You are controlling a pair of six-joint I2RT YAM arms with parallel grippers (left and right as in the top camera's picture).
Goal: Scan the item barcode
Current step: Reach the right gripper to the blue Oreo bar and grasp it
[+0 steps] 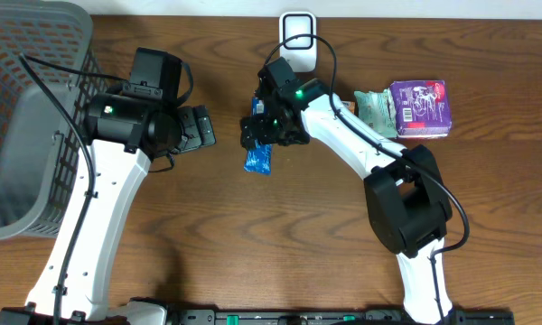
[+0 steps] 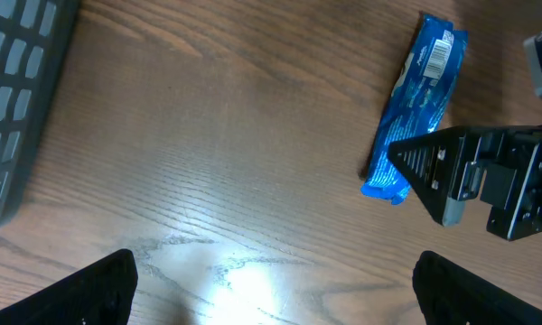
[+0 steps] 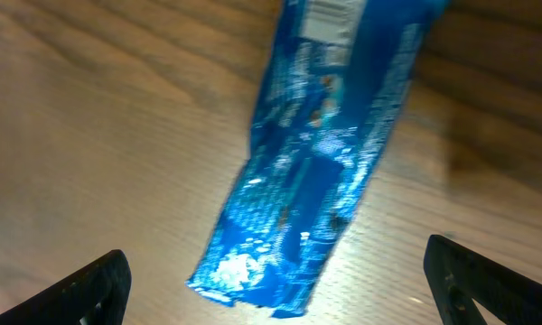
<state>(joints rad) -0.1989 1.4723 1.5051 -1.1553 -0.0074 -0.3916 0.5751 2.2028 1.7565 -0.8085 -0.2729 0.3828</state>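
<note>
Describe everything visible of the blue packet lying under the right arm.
The blue packet is a long, slim pouch of glossy, crinkled film with white print and crimped ends. It lies flat on the wooden table, its face with the white barcode patch turned up near one end. It looks sealed and whole. The right gripper hovers over it with its fingers spread wide on either side; only the table touches it.

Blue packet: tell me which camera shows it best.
Left wrist. The blue packet lies almost whole and sharp, barcode label face up at one end. The right wrist view is close but blurred, with the label end cropped. Overhead shows only one end, the rest hidden beneath the right gripper.
</note>
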